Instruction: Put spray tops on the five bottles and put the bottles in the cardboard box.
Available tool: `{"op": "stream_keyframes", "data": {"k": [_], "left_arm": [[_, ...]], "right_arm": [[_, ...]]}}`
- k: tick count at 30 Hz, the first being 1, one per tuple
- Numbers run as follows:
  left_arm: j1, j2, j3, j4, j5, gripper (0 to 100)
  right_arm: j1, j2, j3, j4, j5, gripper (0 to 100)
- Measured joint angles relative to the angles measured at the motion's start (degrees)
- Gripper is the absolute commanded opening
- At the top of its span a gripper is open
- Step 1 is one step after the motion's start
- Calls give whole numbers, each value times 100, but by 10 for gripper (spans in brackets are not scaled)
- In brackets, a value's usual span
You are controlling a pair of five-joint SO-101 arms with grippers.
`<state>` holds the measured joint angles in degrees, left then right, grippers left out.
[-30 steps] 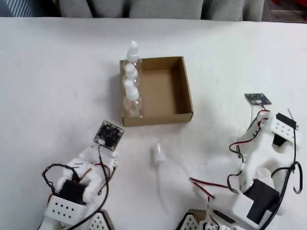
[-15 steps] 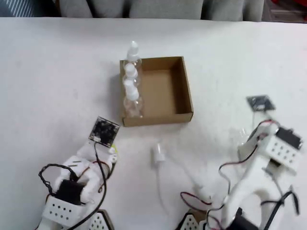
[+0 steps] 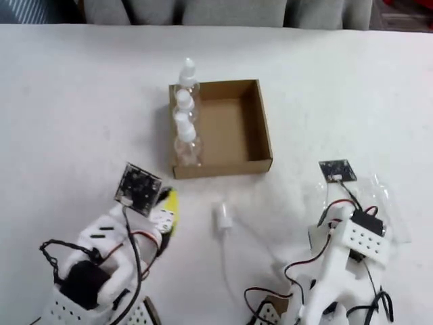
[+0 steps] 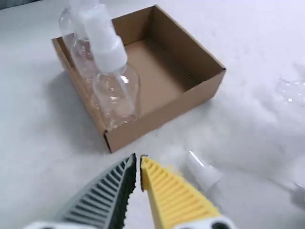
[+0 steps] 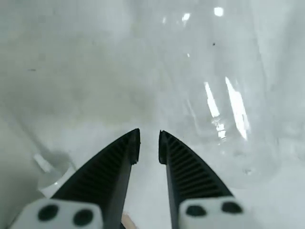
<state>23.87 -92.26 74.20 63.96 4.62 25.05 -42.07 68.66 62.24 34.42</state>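
The cardboard box [image 3: 260, 125] [image 4: 190, 95] sits mid-table. Three clear bottles with white spray tops [image 3: 185, 115] [image 4: 112, 78] stand in a row along one of its side walls. A loose spray top [image 3: 223, 218] [image 4: 202, 172] lies on the table in front of the box, its thin tube trailing toward the arms. My left gripper [image 3: 169, 206] [image 4: 138, 163] hovers shut and empty between that spray top and the box's near corner. A topless clear bottle [image 3: 391, 203] [image 5: 224, 95] lies just ahead of my right gripper [image 5: 148, 137], whose jaws stand almost together, holding nothing.
Bare white table surrounds the box on all sides. Both arm bases and their loose wires [image 3: 304, 261] crowd the front edge. Another clear piece [image 4: 291, 89] glints beyond the spray top in the left wrist view.
The right arm has swung in from the right and lowered its wrist toward the clear bottle. The left arm has risen and pushed forward, so its yellow finger now shows near the box.
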Motion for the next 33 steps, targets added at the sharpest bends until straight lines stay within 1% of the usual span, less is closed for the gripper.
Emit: {"op": "stream_keyframes", "data": {"k": [3, 6, 11, 15, 17, 20, 21, 25, 27, 30, 33], "left_arm": [[431, 475, -18, -246, 185, 27], [747, 1240, -18, -791, 510, 28], [1257, 2558, -18, -1705, 1468, 28], [1442, 3165, -18, -2048, 2224, 38], [1442, 3341, -18, -2154, 2444, 90], [1442, 3525, -18, -2189, 2576, 186], [1451, 3596, -18, -2189, 2602, 192], [1538, 4000, -158, -2180, 2910, 125], [1547, 4299, -457, -2127, 3015, 115], [1547, 4897, -835, -2004, 3103, 141], [1574, 5512, -1029, -1952, 3121, 194]], "right_arm": [[-9, 0, 105, -202, -18, 41], [-26, 0, 132, -246, -18, 41], [-44, 0, 132, -246, -18, 39], [-44, 0, 229, -299, -18, 39], [-35, 0, 281, -404, -18, 39], [-44, 0, 290, -457, -18, 38], [-44, 0, 290, -457, -18, 38], [-44, 0, 290, -457, -18, 38], [-44, 0, 290, -457, -18, 38], [-35, 0, 290, -457, -18, 38], [-44, 0, 290, -457, -18, 38]]}}
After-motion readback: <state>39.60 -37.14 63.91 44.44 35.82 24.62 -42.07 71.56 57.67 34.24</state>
